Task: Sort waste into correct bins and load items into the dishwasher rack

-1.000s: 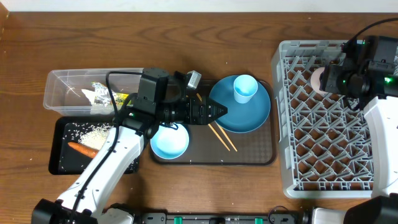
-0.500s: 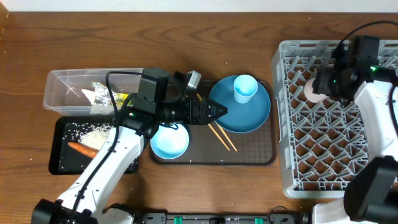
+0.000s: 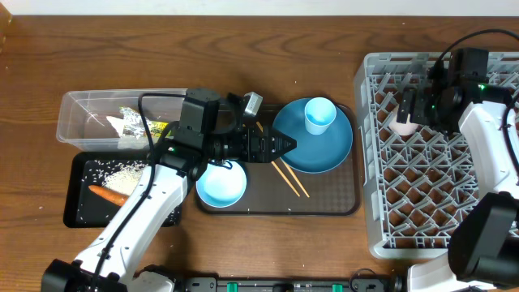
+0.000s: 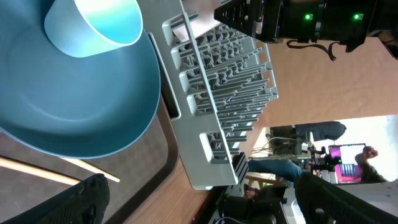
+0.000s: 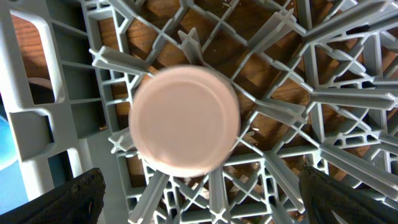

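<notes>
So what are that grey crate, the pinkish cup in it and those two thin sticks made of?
Grey crate: likely moulded plastic, matte; uniform ribs and pegs. Pinkish cup: plastic or ceramic, I cannot tell; smooth, even-coloured base. Sticks: probably wood or bamboo; pale tan, dull.

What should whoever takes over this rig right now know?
Left tool: open, empty, over the serving tray beside the blue plate.
Right tool: open, above the pinkish-white cup, not touching it.
Done: that cup sits upside down in the rack; carrot and rice in the black tray; tissue and wrapper in the clear tub.
To do: blue plate, light blue cup on it, light blue bowl, chopsticks, all on the serving tray.
</notes>
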